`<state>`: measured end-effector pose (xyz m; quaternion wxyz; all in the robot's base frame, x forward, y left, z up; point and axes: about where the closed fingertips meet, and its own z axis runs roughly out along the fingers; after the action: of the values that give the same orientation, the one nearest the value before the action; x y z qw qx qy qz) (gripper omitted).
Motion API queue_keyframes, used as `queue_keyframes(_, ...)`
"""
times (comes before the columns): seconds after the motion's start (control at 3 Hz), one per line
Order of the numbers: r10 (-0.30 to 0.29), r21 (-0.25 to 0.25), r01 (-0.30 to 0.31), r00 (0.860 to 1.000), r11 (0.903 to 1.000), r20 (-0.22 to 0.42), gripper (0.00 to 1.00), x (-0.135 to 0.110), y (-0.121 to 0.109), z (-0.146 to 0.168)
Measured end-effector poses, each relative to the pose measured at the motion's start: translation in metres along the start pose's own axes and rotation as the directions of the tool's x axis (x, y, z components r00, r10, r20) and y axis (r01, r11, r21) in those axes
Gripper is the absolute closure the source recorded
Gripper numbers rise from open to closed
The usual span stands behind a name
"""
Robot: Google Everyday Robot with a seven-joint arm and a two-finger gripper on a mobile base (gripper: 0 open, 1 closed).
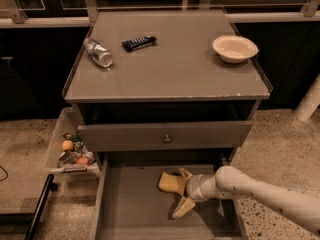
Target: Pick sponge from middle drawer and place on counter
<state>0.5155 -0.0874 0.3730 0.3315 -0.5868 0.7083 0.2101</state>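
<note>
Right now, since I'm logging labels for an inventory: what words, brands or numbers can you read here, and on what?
No text is readable.
The dark snack wrapper on the counter: print too blurred to read.
The plastic bottle: label unreadable.
The bowl: no marking visible.
The sponge and the gripper beside it in the middle drawer: no marking visible.

matt grey counter [165,74], gripper [184,190] by soft sponge [171,182]
</note>
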Motion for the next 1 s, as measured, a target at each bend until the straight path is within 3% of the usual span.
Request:
queue_keyframes(0.67,0.050,-0.018,-0.049,0.998,0.9986,0.031,0.00,0.008,-0.011,0.026)
queue_keyframes(1.0,0.052,-0.019,-0.052,0.998,0.9985,0.032,0.17,0.008,-0.011,0.027)
